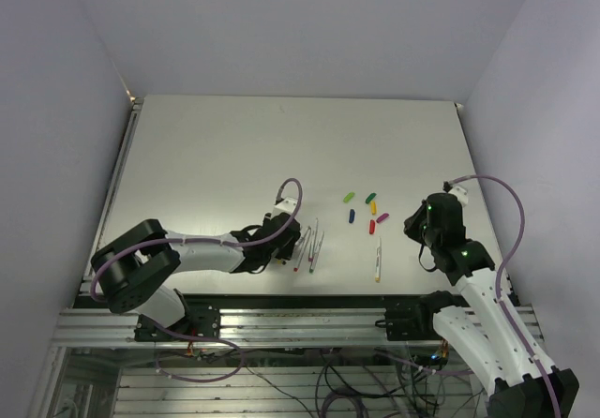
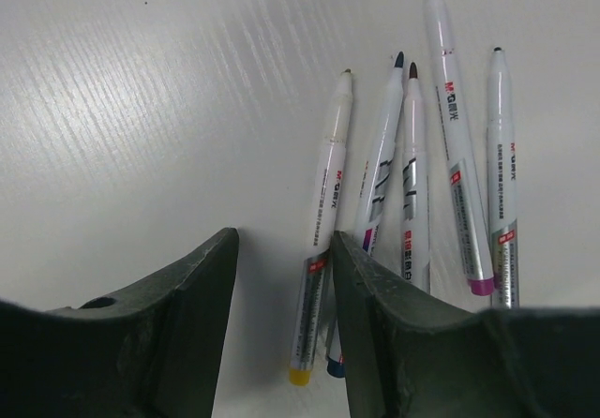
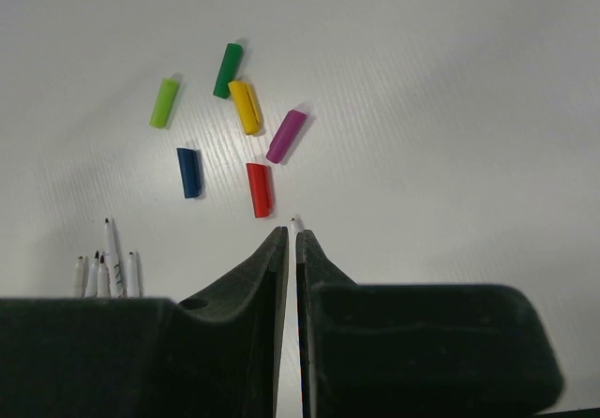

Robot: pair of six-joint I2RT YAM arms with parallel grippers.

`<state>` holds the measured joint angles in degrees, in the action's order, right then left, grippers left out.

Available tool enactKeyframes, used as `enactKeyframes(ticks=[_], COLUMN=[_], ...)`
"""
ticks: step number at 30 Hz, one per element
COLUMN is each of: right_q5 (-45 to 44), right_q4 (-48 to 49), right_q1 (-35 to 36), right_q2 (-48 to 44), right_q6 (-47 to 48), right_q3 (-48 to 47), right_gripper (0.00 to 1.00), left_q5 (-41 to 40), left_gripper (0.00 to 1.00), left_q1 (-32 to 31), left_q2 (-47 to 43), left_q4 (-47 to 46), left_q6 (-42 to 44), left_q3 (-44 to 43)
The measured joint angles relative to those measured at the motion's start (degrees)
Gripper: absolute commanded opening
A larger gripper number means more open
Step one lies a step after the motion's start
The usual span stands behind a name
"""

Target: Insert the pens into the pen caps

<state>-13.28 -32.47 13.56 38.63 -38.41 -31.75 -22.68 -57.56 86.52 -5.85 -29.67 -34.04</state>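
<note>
We see the left claw (image 2: 281,315) low over the counter (image 1: 234,156), its fingers apart and holding nothing. Five pens (image 2: 412,174) lie fanned side by side just ahead of it. The yellow-ended pen (image 2: 323,240) runs into the gap, close against the finger on the right of that view. A lone pen (image 1: 378,261) lies well apart from the five, its tip near the red cap (image 3: 259,189). The six caps (image 3: 247,107) lie loose in a cluster beyond it, none on a pen. The right claw (image 3: 292,235) has its fingers almost together, leaving a thin slit. The lone pen's tip shows at that slit, but the claw is not clamped on it.
</note>
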Motion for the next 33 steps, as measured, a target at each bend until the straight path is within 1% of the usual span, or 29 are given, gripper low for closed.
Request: enactKeyframes(ticks=[9,13,16,20,21,23,25,26,28,33], right_q5=[0.0,0.0,0.0,0.0,0.0,0.0,0.0,0.0,0.0,0.0], right_q4=[0.0,0.0,0.0,0.0,0.0,0.0,0.0,0.0,-0.1,-0.2], right_q1=[0.0,0.0,0.0,0.0,0.0,0.0,0.0,0.0,0.0,0.0], right_q2=[-0.5,-0.7,-0.7,-1.4,-1.6,-1.9,-2.0,-2.0,-2.0,-2.2], right_q6=[-0.3,-0.4,-0.5,-0.6,-0.6,-0.7,-0.7,-0.8,-0.8,-1.0], right_q3=[0.0,0.0,0.0,0.0,0.0,0.0,0.0,0.0,0.0,0.0], right_gripper=[0.09,0.09,0.09,0.09,0.09,0.09,0.09,0.09,0.09,0.09], left_q5=[1.5,1.7,1.7,1.9,1.9,1.9,2.0,2.0,2.1,2.4], left_gripper=[0.55,0.55,0.51,0.49,0.46,0.36,0.25,0.16,0.08,0.07], left_q1=[0.0,0.0,0.0,0.0,0.0,0.0,0.0,0.0,0.0,-0.1], left_q2=[0.1,1.6,3.4,5.6,6.0,7.2,8.3,8.8,9.8,10.5], left_q4=[10.5,13.9,16.2,17.6,17.9,18.0,18.1,18.2,18.5,19.5], left_q6=[-1.7,-1.9,-1.8,-1.8,-1.7,-1.6,-1.2,-1.1,-0.6,-0.1], left_q3=[-4.1,-6.5,-8.8,-11.3,-11.9,-13.1,-14.3,-14.8,-16.0,-17.0])
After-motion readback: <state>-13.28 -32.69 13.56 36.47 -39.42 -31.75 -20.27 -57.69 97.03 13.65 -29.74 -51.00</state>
